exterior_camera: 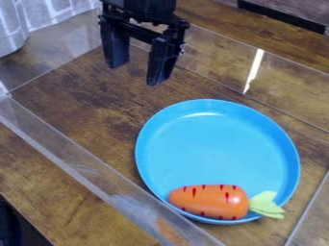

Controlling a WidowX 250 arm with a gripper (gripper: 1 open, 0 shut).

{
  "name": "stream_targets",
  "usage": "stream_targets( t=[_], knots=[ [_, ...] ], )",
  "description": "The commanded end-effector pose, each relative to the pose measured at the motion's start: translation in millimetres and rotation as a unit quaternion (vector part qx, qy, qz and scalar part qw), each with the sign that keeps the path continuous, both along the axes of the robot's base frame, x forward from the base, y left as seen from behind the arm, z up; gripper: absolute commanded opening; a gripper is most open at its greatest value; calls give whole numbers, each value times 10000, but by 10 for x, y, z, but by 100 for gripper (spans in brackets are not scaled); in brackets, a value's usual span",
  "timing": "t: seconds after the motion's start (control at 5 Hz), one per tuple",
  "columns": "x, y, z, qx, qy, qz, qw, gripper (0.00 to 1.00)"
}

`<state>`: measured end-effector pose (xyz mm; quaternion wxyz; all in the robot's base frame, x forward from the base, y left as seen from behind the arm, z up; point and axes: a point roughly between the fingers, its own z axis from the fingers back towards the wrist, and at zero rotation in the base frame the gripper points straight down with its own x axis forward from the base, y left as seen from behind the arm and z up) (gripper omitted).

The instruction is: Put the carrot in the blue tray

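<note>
The carrot point(213, 201), orange with dark-red stripes and a light-green stub, lies on the near rim of the round blue tray point(218, 154), partly inside it. My gripper point(139, 60) hangs at the upper left, well away from the tray and the carrot. Its two dark fingers point down and stand apart, open, with nothing between them.
The dark wooden table top point(77, 115) is ringed by clear plastic walls point(64, 154) along the near left and far sides. A grey object point(11, 29) sits at the upper left corner.
</note>
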<state>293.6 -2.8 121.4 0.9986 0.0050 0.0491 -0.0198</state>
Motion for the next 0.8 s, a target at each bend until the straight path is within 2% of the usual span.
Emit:
stream_targets(
  t=[0.0, 0.2, 0.6],
  knots=[
    [90, 50, 138, 48, -268, -26, 9996, 100],
    [136, 73, 178, 84, -322, -56, 9994, 100],
    [141, 136, 216, 116, -353, 29, 9993, 100]
  ],
)
